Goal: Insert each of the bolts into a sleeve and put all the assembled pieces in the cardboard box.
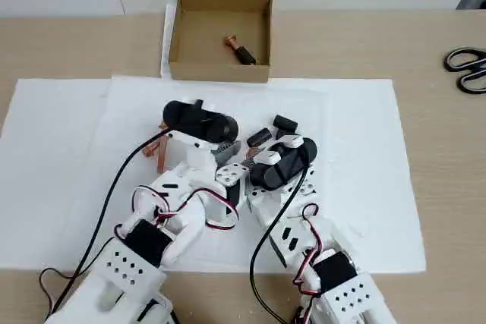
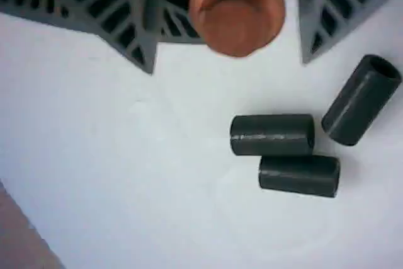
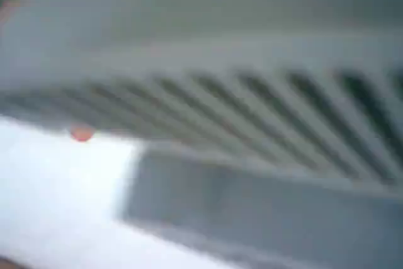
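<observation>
Left hand stood open around a copper bolt near three dark sleeves — whether the right hand was open, I couldn't tell

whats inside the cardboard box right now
One piece lies on the cardboard box floor near its right wall: a copper bolt sticking out of a dark sleeve. The near wall covers a strip of floor just behind it.

No legible text, labels, numbers or signs in any view. Checked the cardboard box, the sleeves and the white paper sheet.
</observation>
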### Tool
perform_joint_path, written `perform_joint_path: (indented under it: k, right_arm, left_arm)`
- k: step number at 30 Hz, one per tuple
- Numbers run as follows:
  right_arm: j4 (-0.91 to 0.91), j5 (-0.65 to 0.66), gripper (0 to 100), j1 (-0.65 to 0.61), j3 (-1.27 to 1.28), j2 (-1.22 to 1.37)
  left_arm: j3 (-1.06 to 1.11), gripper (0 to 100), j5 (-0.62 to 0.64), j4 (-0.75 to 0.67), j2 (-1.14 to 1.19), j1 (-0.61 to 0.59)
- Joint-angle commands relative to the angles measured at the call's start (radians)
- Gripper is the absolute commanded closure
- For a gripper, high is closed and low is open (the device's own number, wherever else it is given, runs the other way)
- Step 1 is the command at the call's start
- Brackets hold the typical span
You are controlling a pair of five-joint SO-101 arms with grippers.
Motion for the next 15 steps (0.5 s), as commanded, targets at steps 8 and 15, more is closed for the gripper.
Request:
perform_joint_path:
  k: [8, 15]
  right_arm:
    - [-0.001, 0.006, 99.5, 0.016, -0.018, -0.015]
    - [0.283, 0.003, 99.5, 0.186, -0.233, 0.047]
  left_arm:
    - [-0.137, 85, -0.012, 0.233, -0.094, -0.129]
    - [-0.234, 85, -0.051, 0.451, -0.186, -0.440]
